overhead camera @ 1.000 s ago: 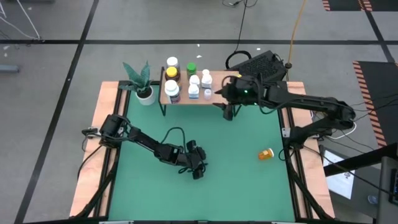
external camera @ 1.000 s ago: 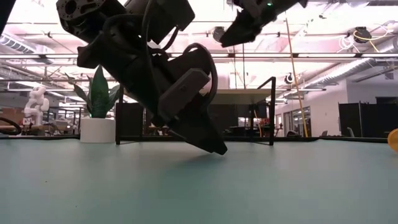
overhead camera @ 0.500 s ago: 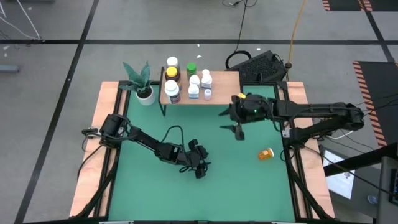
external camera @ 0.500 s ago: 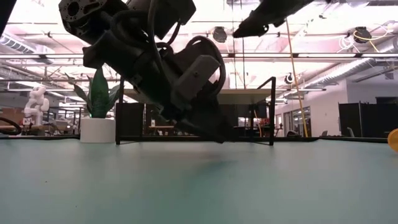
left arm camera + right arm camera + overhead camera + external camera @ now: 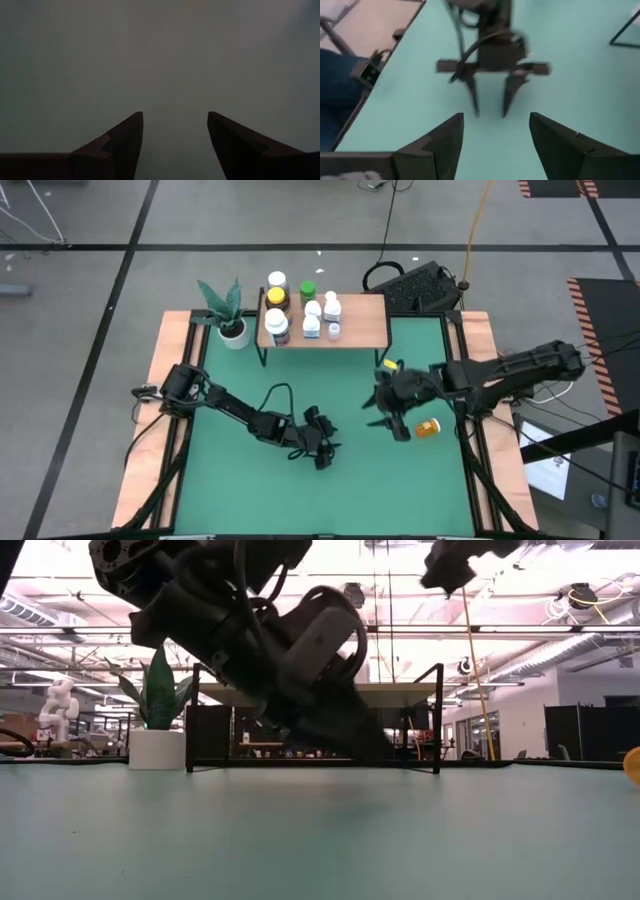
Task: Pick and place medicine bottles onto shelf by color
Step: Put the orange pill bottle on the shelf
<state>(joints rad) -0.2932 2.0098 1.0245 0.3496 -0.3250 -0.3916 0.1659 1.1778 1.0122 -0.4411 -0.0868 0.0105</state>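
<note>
An orange bottle (image 5: 428,427) lies on its side on the green mat near the table's right edge; it also shows at the edge of the low view (image 5: 633,765). The light-wood shelf (image 5: 360,320) stands at the far edge on black legs, with several bottles (image 5: 305,310) upright on its left half: white ones, a green one, an amber one with a yellow cap. My right gripper (image 5: 385,420) is open and empty, above the mat just left of the orange bottle. My left gripper (image 5: 325,452) is open and empty, low over the mat's middle.
A white pot with a green plant (image 5: 230,320) stands left of the shelf. The shelf's right half is bare wood. My right wrist view shows my left gripper (image 5: 492,95) ahead over the mat. A dark keyboard-like device (image 5: 420,285) lies beyond the far edge.
My right gripper has gone from the shelf's right end toward the table's near edge and down toward the orange bottle, staying open. My left gripper has tipped its fingers up a little over the mat's middle. The bottles have not moved.
</note>
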